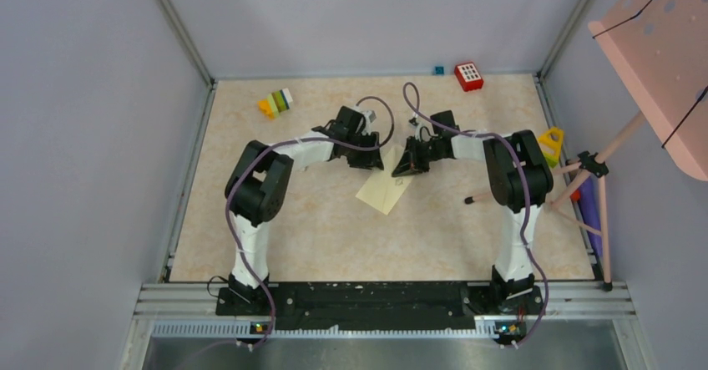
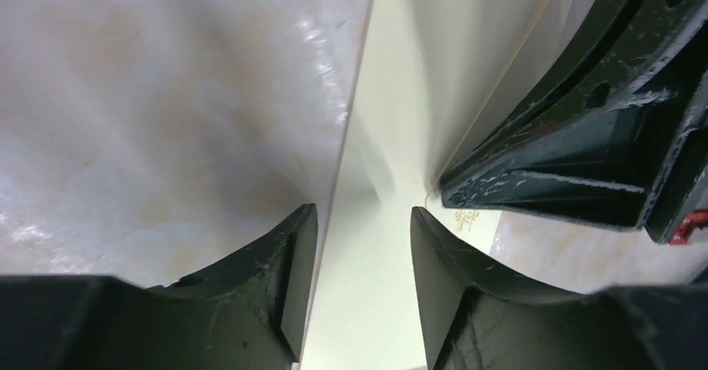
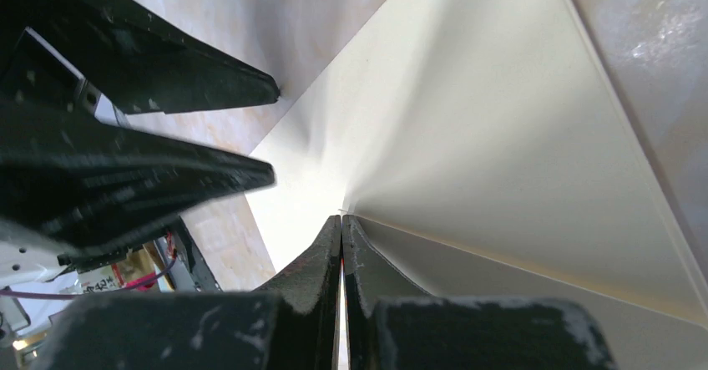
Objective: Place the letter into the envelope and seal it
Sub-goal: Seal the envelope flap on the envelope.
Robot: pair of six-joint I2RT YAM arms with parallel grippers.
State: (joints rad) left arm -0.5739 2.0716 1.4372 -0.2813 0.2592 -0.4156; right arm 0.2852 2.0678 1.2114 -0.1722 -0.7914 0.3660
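The pale cream envelope [image 1: 384, 190] lies mid-table with a small dark mark [image 1: 399, 181] on its face. My right gripper [image 1: 411, 166] is at the middle of its right side, shut. In the right wrist view the paper [image 3: 501, 119] draws up to a point at my pinched right gripper [image 3: 342, 218]. My left gripper [image 1: 366, 158] is open beside it. In the left wrist view the left gripper [image 2: 363, 236] straddles the envelope's [image 2: 417, 78] left edge, its fingers [image 2: 292, 278] apart from the paper. The right gripper's fingers [image 2: 584, 153] show there too. I cannot make out the letter.
At the back stand a stack of coloured blocks [image 1: 275, 103], a red dotted block [image 1: 468, 76] and a small blue cube [image 1: 438, 70]. A yellow triangle [image 1: 550, 144] and a tripod [image 1: 594, 165] bearing a pink perforated board [image 1: 659, 61] crowd the right edge.
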